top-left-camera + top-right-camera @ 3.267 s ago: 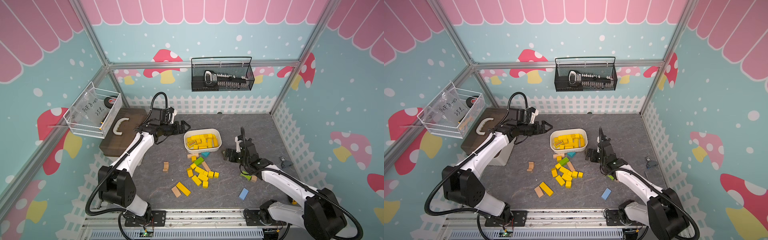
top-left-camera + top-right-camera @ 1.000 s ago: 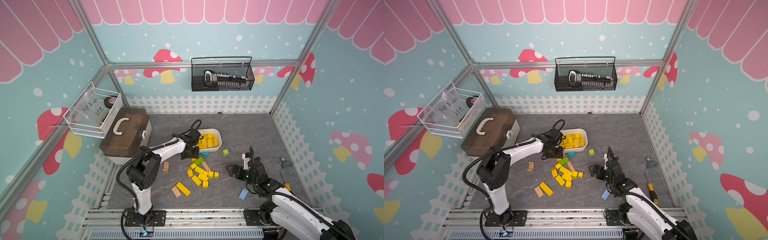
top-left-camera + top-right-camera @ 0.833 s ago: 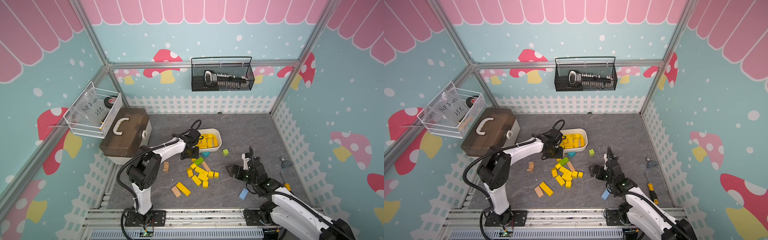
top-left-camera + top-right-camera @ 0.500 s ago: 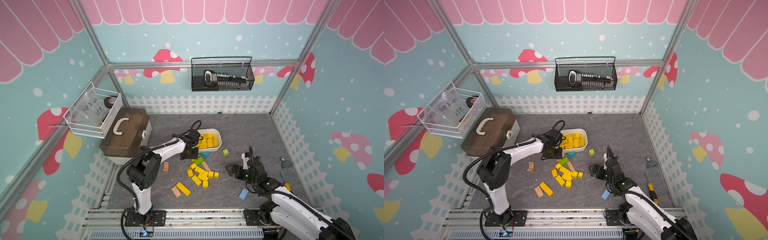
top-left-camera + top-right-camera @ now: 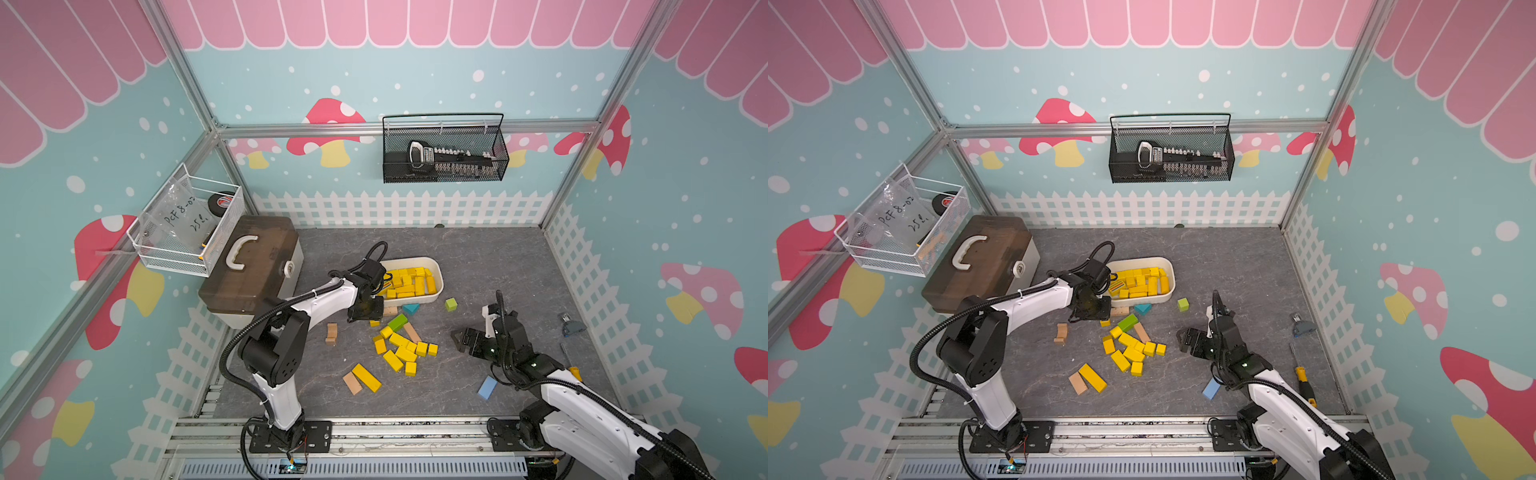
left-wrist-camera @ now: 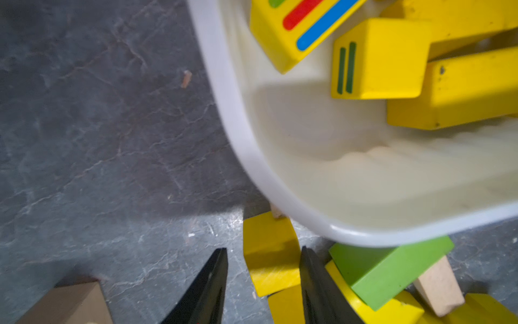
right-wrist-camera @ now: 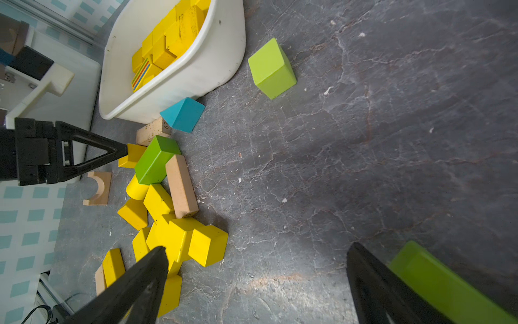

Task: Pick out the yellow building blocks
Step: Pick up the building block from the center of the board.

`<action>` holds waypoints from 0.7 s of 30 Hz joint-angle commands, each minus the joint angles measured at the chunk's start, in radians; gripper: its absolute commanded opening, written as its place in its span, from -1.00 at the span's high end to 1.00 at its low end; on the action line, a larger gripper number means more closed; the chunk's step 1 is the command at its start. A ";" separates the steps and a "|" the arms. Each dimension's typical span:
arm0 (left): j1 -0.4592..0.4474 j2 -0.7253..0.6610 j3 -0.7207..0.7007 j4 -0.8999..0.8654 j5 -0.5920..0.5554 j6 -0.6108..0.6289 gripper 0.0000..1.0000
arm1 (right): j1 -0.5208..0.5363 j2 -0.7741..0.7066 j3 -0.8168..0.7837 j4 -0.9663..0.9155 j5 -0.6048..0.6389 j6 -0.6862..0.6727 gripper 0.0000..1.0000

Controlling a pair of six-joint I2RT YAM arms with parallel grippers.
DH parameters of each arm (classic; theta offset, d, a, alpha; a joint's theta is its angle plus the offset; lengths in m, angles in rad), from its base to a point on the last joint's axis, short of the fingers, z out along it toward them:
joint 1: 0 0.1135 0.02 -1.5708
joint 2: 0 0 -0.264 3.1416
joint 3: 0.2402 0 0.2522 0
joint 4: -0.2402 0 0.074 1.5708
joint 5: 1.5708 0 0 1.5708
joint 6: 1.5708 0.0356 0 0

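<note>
Left wrist view: the left gripper (image 6: 263,249) stands astride a small bright yellow wooden block (image 6: 270,244) on the grey floor, just outside the rim of the white plastic tub (image 6: 238,126). One finger touches the block's side. The other shows a sliver of floor between, so I record the jaws as apart, not clamped. The block lies dead ahead between the fingers, its longer side seemingly running along them. A green wooden brick (image 6: 386,266) crowds the touching finger. I judge the grasp turns on that gap shutting squarely.

Top views: both show the left gripper at the tub's near corner, the tub part-filled with yellow blocks, and a loose cluster of yellow wooden blocks (image 5: 401,347) between the arms. The right gripper (image 5: 459,338) sits well apart from the target, so the left arm is nearer. I cannot read the finger gap here.

Right wrist view: the right gripper's jaws stand wide, holding nothing. It shows the left finger side-on against the block, which appears seated on the floor.
</note>
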 commanded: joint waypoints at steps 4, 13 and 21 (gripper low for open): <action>0.009 -0.016 -0.011 -0.021 0.013 0.004 0.10 | 0.003 -0.008 0.016 -0.002 0.010 0.015 -0.97; 0.003 0.017 -0.011 0.003 0.031 -0.013 0.04 | 0.003 -0.013 0.015 -0.003 0.011 0.016 -0.97; -0.002 0.033 -0.011 0.012 0.036 -0.015 0.05 | 0.003 -0.018 0.012 -0.002 0.011 0.016 -0.97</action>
